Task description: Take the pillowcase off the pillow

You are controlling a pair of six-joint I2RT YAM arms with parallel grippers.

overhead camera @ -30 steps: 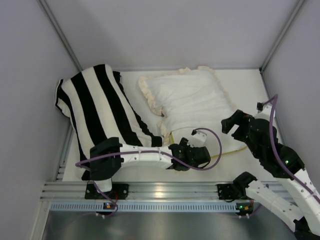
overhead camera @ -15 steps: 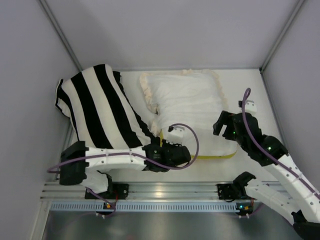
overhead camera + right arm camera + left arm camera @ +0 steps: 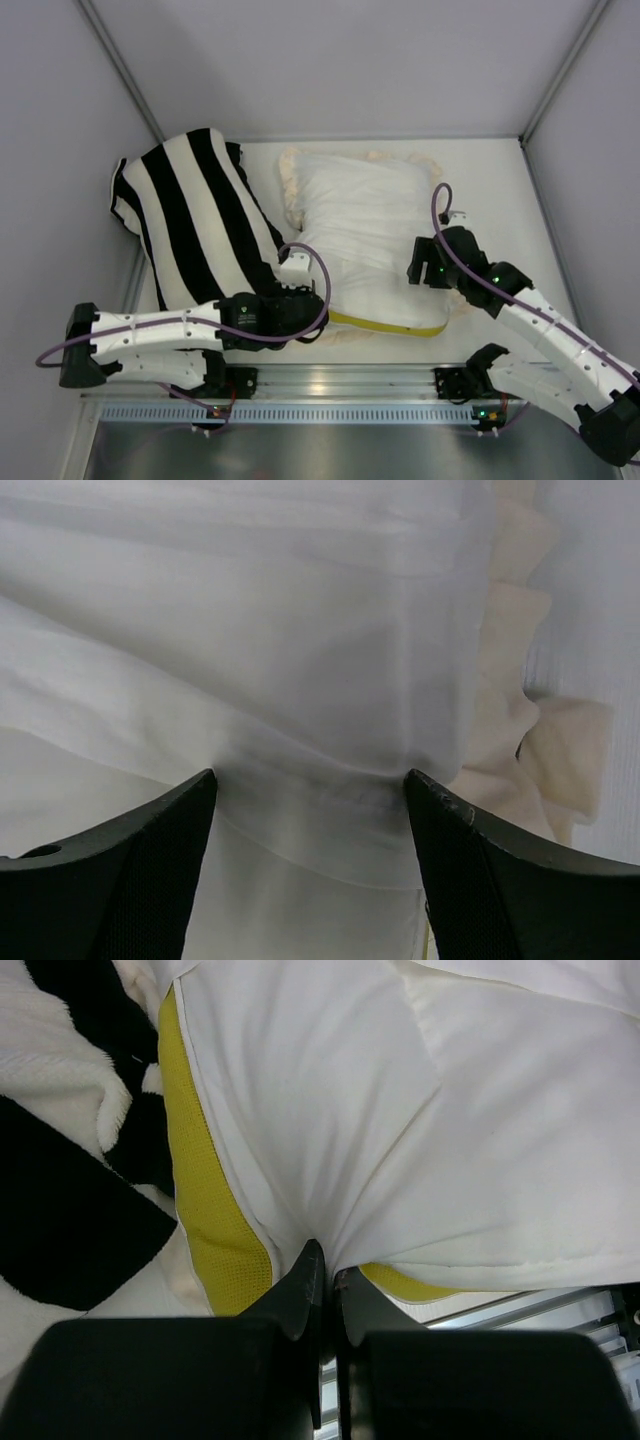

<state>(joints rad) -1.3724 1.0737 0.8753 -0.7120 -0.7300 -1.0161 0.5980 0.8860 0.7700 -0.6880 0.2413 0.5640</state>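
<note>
The pillow [image 3: 372, 292] is white with a yellow band [image 3: 385, 325], and its near end sticks out of the cream-white pillowcase [image 3: 360, 195]. The pillowcase has a ruffled frill [image 3: 520, 720]. My left gripper [image 3: 316, 300] is at the pillow's near left corner. Its jaws [image 3: 325, 1272] are shut on white fabric of the pillow [image 3: 330, 1090] beside the yellow band [image 3: 210, 1210]. My right gripper [image 3: 420, 268] is on the right side of the bundle. It [image 3: 310, 780] stands open, with its fingertips [image 3: 190, 800] pressed into the white pillowcase [image 3: 300, 680] and a fold of it bulging between them.
A black-and-white striped cushion [image 3: 195, 215] lies against the pillow's left side and over the left arm's reach. A metal rail [image 3: 330, 380] runs along the near edge. Grey walls [image 3: 60, 150] close in the left, back and right.
My left gripper shut on the pillow's corner and pulled it left, so the yellow end slid out. My right gripper moved down and left onto the pillowcase, and its jaws narrowed a little.
</note>
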